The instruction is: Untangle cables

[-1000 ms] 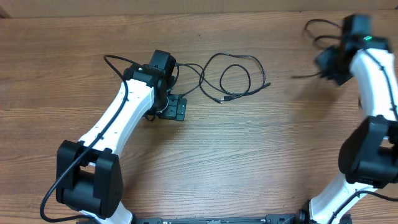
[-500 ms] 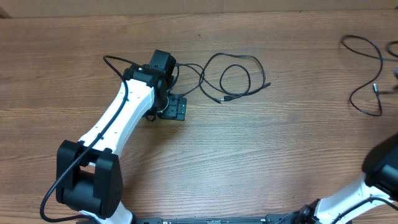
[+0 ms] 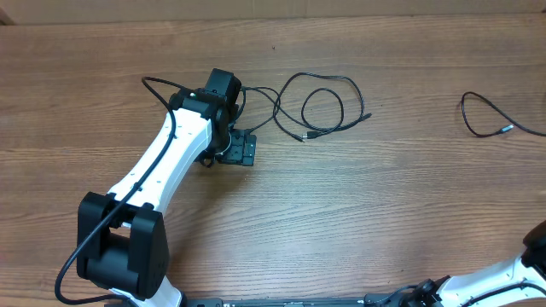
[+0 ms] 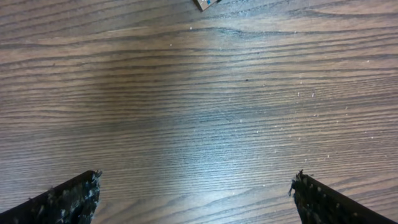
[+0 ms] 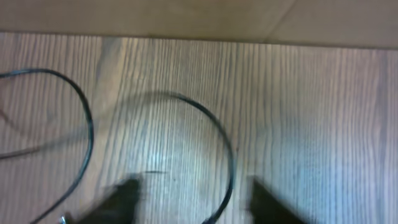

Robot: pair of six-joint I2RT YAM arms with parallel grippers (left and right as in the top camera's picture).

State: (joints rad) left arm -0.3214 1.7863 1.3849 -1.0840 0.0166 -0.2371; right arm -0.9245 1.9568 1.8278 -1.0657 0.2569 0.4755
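A thin black cable (image 3: pixel 324 107) lies looped on the wooden table, right of my left gripper (image 3: pixel 241 150). One end runs under the left wrist. In the left wrist view that gripper (image 4: pixel 198 191) is open wide over bare wood, holding nothing. A second black cable (image 3: pixel 488 124) with a silver-tipped plug lies apart at the far right edge. The blurred right wrist view shows this cable (image 5: pixel 225 155) curving down between the open right gripper's (image 5: pixel 194 200) fingers. The jaws stand apart on either side of it. The right gripper is out of the overhead view.
The left arm (image 3: pixel 158 175) stretches diagonally from its base at the bottom left. Part of the right arm's base (image 3: pixel 520 277) shows at the bottom right. A pale wall or board (image 5: pixel 186 18) borders the table's far edge.
The right arm carried the second cable rightward and left the overhead view. Its gripper has opened, and the cable now lies on the table at the far right. The left arm has not moved.
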